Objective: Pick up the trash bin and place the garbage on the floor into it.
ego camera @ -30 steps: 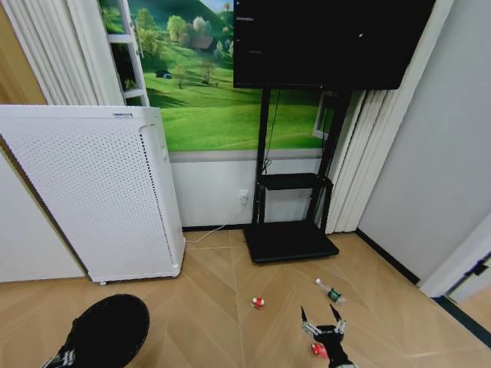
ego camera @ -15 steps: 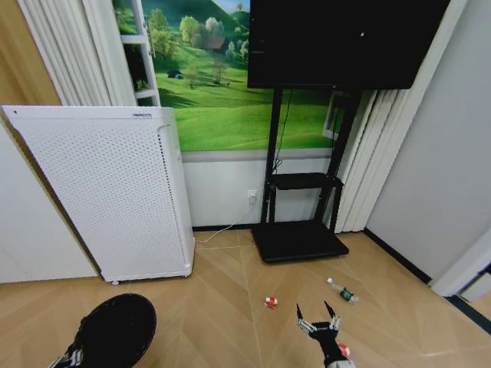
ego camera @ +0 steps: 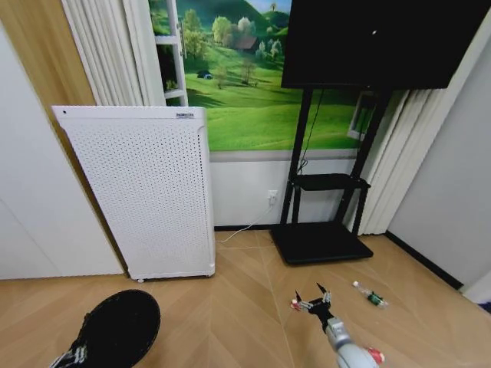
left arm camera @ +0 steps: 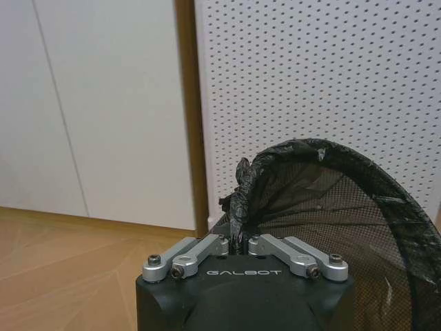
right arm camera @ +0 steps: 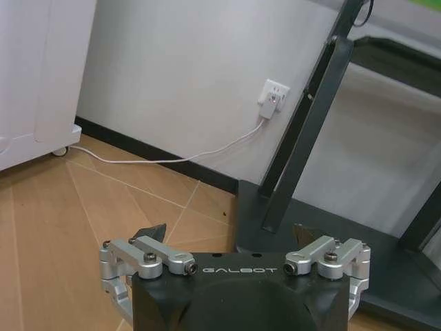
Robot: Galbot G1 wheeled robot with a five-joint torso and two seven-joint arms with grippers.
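Note:
The black trash bin (ego camera: 116,328) hangs at the lower left of the head view, with my left gripper (ego camera: 67,357) at its near rim. In the left wrist view that gripper (left arm camera: 238,241) is shut on the bin's rim and dark liner (left arm camera: 331,207). My right gripper (ego camera: 311,294) stands open low over the floor, nothing between its fingers (right arm camera: 153,232). One red-and-white piece of garbage (ego camera: 294,305) lies just left of its fingertips. A second red piece (ego camera: 375,356) lies beside the right forearm. The small clear bottle (ego camera: 370,296) lies further to the right.
A tall white perforated air purifier (ego camera: 146,192) stands against the wall behind the bin. A black TV stand (ego camera: 321,242) with a flat base is ahead of the right gripper, and a white cable (right arm camera: 172,160) runs to a wall socket. Bare wood floor lies between bin and garbage.
The whole picture has slid to the right, so the camera has turned left. The right gripper now sits nearer the left red piece. The bin stays in the left gripper.

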